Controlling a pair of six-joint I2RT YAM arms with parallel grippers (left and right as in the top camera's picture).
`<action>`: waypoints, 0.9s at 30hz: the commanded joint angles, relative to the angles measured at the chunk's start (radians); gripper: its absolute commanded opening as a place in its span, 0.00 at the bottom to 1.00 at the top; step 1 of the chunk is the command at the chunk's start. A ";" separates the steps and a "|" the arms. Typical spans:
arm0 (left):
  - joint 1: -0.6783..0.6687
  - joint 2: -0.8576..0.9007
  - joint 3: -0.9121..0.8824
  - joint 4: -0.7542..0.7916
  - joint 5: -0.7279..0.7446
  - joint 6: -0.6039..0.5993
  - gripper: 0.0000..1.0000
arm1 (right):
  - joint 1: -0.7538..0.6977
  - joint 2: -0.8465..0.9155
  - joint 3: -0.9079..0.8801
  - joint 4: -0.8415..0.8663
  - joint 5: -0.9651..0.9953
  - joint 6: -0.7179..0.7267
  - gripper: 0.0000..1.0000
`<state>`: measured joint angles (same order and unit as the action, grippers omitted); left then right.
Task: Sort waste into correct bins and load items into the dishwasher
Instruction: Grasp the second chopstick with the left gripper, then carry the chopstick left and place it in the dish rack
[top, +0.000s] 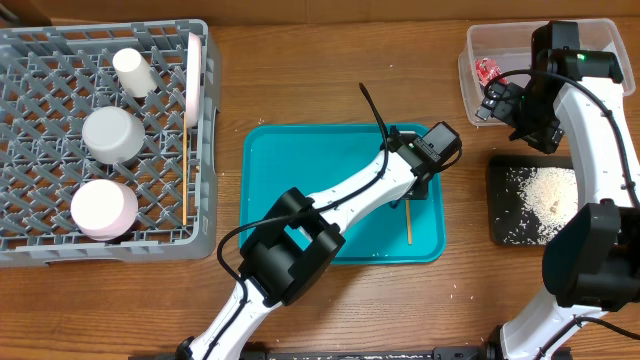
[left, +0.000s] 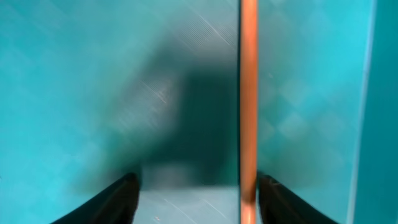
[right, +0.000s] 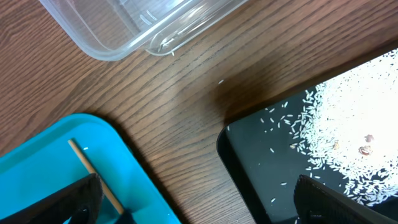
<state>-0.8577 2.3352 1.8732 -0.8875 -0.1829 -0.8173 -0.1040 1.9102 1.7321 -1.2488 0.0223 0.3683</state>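
We find the left pincer (left: 196, 190) low over the teal tray (top: 300, 190), jaws partly apart and gripping nothing, with one chopstick (left: 249, 93) lying flat between them. The chopstick's long axis runs straight through the gap, square to the line of closing, but off centre: it sits close against the finger on the right of the wrist view. From overhead it lies parallel to the tray's right edge, just inside it. We judge the left arm plainly the nearer, and the grasp to turn on this offset. The right pincer (right: 205, 205) hangs wide and empty over the counter (top: 330, 70), between the clear tub (top: 600, 35) and the black tray (top: 500, 225). Count: two chopsticks, the second chopstick (top: 187, 185) lying along the right wall of the dish rack (top: 20, 250). The rack also holds one plate (top: 194, 70) on edge, one cup (top: 130, 72), a pale grey-blue bowl (top: 110, 135) and a pinkish-white bowl (top: 103, 208). One red wrapper (top: 487, 70) lies in the tub and rice grains (top: 550, 190) in the black tray. We see no tissue.
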 joint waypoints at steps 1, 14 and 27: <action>-0.001 0.026 -0.002 0.003 -0.086 -0.008 0.54 | 0.003 -0.023 0.017 0.007 -0.006 -0.002 1.00; 0.000 0.033 -0.005 -0.013 0.093 0.009 0.22 | 0.003 -0.023 0.017 0.014 -0.006 -0.002 1.00; 0.069 0.011 0.058 -0.145 0.101 0.037 0.04 | 0.003 -0.023 0.017 0.013 -0.006 -0.002 1.00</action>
<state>-0.8387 2.3417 1.8946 -0.9741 -0.0994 -0.8021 -0.1040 1.9102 1.7321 -1.2415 0.0223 0.3683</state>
